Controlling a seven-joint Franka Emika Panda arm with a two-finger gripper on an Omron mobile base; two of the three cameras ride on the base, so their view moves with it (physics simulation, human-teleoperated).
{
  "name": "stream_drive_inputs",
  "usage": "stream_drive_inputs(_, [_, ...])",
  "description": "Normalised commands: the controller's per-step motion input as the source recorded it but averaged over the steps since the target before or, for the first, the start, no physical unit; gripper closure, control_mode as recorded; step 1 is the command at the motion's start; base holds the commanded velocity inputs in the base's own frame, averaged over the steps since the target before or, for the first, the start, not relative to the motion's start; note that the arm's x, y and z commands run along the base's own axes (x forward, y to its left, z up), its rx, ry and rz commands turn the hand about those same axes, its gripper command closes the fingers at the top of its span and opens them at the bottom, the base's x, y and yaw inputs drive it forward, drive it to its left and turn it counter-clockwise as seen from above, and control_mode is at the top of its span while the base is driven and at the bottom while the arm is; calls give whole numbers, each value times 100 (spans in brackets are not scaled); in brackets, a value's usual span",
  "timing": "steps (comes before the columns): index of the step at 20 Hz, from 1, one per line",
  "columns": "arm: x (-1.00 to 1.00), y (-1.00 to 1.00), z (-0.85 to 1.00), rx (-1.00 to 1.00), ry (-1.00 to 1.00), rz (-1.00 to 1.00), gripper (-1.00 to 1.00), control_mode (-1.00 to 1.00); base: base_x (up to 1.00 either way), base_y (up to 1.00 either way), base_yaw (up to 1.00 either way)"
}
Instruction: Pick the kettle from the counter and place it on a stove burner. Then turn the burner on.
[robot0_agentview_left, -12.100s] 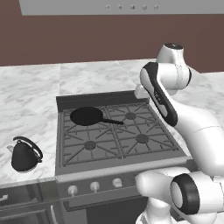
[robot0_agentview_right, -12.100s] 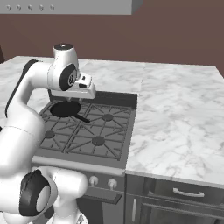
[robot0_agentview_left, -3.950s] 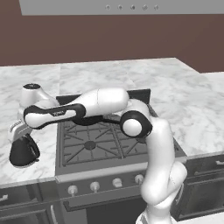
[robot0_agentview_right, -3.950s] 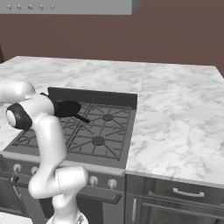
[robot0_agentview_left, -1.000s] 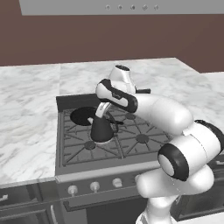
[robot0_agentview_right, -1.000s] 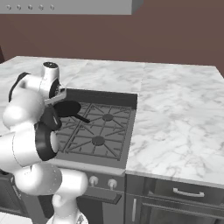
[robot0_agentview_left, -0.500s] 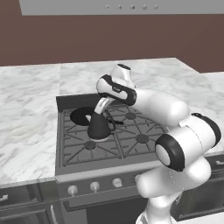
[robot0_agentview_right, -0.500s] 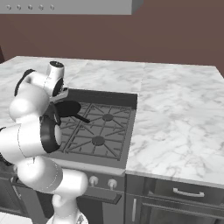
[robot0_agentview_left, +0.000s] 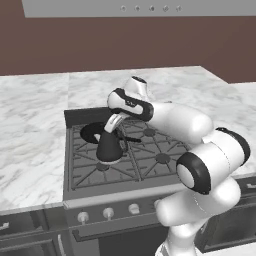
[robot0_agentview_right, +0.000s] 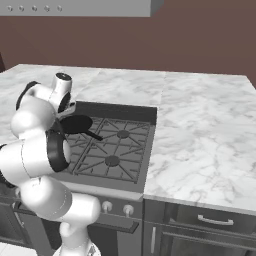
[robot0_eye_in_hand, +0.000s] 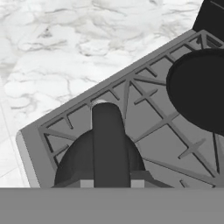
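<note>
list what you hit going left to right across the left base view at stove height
counter → frying pan → kettle held by the gripper → bare stove burner → the arm's elbow

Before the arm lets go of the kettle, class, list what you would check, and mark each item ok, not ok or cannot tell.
1. Gripper shut on the kettle handle: ok.
2. Kettle over the stove, off the counter: ok.
3. Kettle centred over the front left stove burner: cannot tell.
4. Kettle base resting on the grate: cannot tell.
5. Kettle apart from the frying pan: cannot tell.
6. Knobs unobstructed: ok.
</note>
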Motion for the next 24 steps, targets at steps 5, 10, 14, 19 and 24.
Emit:
stream_drive_inputs(5, [0,20,-6,1,0,0,100,-100,0,0,0])
stream_drive_inputs(10, [0,0,0,0,0,0,100,-100,0,0,0])
stream_drive_inputs(14, [0,2,-4,0,0,0,100,-100,0,0,0])
stream_drive_inputs(19, [0,2,-6,0,0,0,100,-100,0,0,0])
stream_drive_inputs(24, [0,1,-9,0,0,0,100,-100,0,0,0])
